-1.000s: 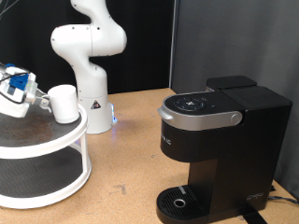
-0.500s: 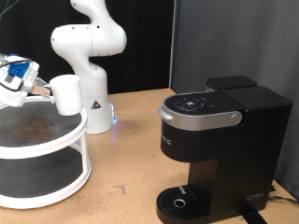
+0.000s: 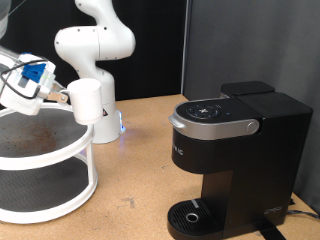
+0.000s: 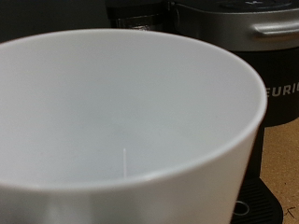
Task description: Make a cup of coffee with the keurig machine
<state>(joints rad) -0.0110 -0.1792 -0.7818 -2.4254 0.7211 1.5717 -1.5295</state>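
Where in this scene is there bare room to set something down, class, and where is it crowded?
Bare tabletop lies between the tiered stand and the keurig machine. The stand's top shelf looks bare too. The machine's drip tray is unoccupied. It is crowded at the exterior view's left, where the gripper holds the cup beside the robot base.

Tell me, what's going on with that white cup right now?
Gripper shut on the cup, carrying it in the air over the edge of the round shelf. Coffee machine stands apart, at the exterior view's right. Nothing between them.
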